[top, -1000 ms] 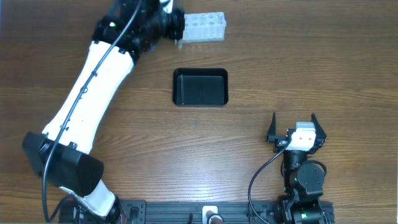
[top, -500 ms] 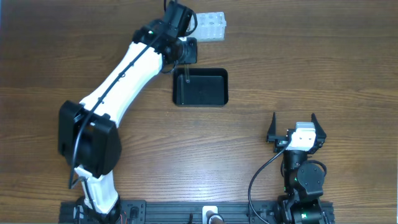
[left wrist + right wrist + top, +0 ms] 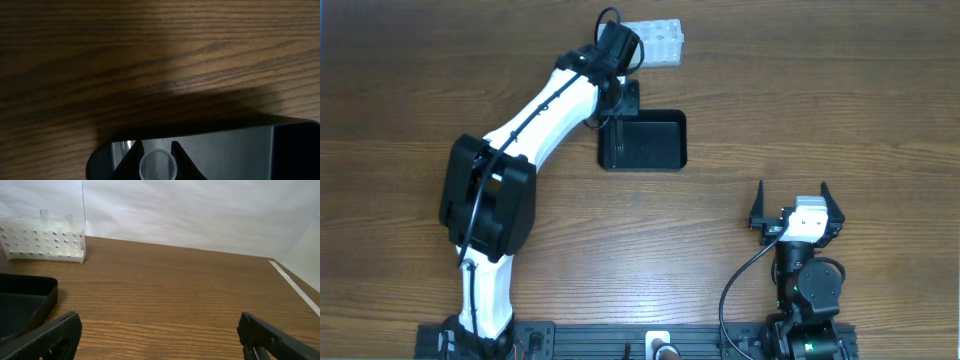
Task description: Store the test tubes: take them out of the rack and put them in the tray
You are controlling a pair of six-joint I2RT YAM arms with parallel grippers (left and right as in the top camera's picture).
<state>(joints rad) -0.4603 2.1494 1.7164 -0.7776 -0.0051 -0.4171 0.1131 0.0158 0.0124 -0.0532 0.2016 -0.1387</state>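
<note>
1. Left hand [image 3: 620, 102] is clamped on a test tube [image 3: 158, 165]. In the left wrist view its two fingers [image 3: 131, 160] press against the sides of the tube, and the round open mouth of the tube faces the camera.
2. This hand is at the left end of the black tray [image 3: 670, 150], at the corner nearest to the rack [image 3: 655, 42]. The held tube is over the inside of the tray, just beside its wall. I cannot tell if the bottom of the tube touches the tray floor.
3. The tray lies flat on the wooden worktop [image 3: 820, 100], about in the middle of it.
4. The white rack, with many small holes, stands behind the tray, near it but not touching. In the right wrist view, two more tubes [image 3: 44, 214] stand upright in the rack, close to one end.
5. The right hand [image 3: 792, 186] is near its own base, well apart from the tray and the rack. Its fingers are spread wide and nothing is between them.
</note>
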